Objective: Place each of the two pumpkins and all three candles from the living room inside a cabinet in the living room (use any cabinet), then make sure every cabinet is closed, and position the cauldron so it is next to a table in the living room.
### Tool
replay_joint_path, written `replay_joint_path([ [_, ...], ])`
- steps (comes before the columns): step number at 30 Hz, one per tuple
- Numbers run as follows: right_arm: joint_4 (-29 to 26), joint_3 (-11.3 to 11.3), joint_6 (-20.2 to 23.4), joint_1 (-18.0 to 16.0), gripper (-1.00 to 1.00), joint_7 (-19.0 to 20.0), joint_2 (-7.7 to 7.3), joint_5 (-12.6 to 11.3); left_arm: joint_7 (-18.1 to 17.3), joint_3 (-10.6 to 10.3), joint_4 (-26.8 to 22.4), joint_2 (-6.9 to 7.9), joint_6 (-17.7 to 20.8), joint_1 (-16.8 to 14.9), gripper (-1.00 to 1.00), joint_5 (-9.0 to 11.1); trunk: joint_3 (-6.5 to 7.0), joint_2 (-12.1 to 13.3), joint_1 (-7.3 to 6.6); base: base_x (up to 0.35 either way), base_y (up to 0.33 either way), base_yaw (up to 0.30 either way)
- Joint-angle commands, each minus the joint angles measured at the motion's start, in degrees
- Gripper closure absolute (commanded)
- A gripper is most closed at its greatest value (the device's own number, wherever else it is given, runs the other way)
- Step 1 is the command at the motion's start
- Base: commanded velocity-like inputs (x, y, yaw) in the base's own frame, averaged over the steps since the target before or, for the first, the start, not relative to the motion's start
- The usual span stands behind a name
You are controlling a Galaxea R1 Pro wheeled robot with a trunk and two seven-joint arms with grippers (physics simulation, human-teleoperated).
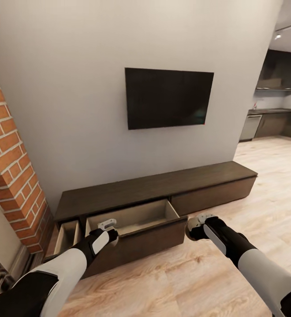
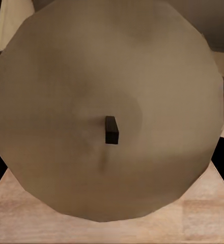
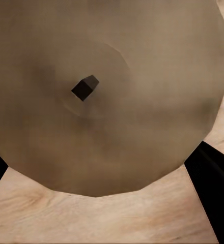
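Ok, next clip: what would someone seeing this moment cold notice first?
Probably the black TV on the grey wall, above the long dark cabinet, whose wide drawer stands pulled open with its pale inside showing. Both arms reach toward it, the left gripper over the open drawer and the right gripper beside it above the wood floor. Each wrist view is dominated by a tan candle end with a dark wick, left and right.

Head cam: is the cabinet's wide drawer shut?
No. The wide drawer of the cabinet is pulled out, showing its pale inside.

Low cabinet [image 1: 163,187] on wood floor [image 1: 185,281]
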Motion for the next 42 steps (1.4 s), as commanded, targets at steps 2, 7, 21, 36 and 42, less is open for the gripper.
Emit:
replay_joint_path([
  [2,-0.13,0.38,0.14,-0.05,1.00,-0.51,-0.10,-0.56,0.41,-0.50,-0.11,0.01,0.26,-0.03,1.00,0.40,0.06,-0.03,0.03,0.294,-0.189,0.225],
  [7,0.34,0.38,0.14,-0.04,1.00,-0.51,-0.10,-0.57,0.41,-0.50,-0.11,-0.02,0.26,-0.03,1.00,0.40,0.33,-0.03,0.03,0.300,-0.171,0.233],
  [21,1.01,0.39,0.14,-0.04,1.00,-0.51,-0.10,-0.55,0.41,-0.50,1.41,-0.19,-3.88,-0.03,1.00,0.40,0.99,-0.03,0.03,0.009,-0.045,0.248],
  [36,1.02,0.39,0.14,-0.03,1.00,-0.51,-0.10,-0.56,0.35,-0.50,1.91,-0.20,-4.19,-0.03,1.00,0.32,1.67,-0.03,0.03,0.000,-0.105,0.251],
  [42,1.02,0.42,0.14,-0.03,1.00,-0.51,-0.10,-0.55,0.33,-0.50,1.91,-0.24,-4.14,-0.03,1.00,0.31,1.91,-0.03,0.03,0.000,-0.291,0.253],
])
